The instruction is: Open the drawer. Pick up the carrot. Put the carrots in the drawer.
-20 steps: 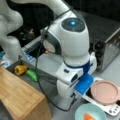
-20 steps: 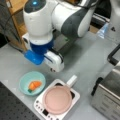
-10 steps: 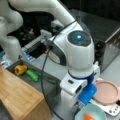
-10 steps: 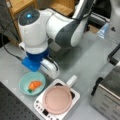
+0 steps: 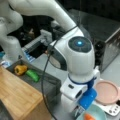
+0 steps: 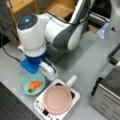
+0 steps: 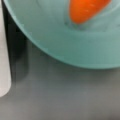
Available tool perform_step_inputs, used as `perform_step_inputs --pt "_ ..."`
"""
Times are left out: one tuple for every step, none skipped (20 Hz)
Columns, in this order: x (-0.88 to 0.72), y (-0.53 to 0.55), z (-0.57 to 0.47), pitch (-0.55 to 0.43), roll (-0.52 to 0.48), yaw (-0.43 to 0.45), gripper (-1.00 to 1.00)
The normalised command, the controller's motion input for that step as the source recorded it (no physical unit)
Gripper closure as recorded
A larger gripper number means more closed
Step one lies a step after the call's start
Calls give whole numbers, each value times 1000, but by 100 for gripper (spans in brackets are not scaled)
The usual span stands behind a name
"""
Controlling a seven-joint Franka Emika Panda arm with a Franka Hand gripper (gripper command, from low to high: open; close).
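With the dark grey drawer point(image 5: 37, 82) already open, the gripper point(image 6: 48, 71), jaw state indiscernible, hangs beside the light blue bowl point(image 6: 23, 87) cradling the small orange carrot point(image 6: 34, 85).

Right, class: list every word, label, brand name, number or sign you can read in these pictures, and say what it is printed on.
None can be read.
Induction cooker: small marks on its control strip, too blurred to read.
Arm's blue glowing dot: a light, not text.
Carrot, light blue bowl, pink pan, drawer: no markings.
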Motion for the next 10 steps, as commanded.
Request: perform_step_inputs --pt "386 -164 -24 171 -85 64 -100" --pt "385 -155 2 168 -82 69 -100" --pt "381 -145 28 167 -80 72 -100" --pt "376 -142 44 167 -72 90 -100" --pt "369 -146 55 170 -69 101 -100" --pt "362 -151 64 171 -65 107 -100" --pt "352 -157 67 176 -65 111 -100" --pt "344 -160 70 178 -66 116 -100" --pt "331 -161 73 181 -71 119 -100" --pt "319 -165 79 182 -71 122 -100"
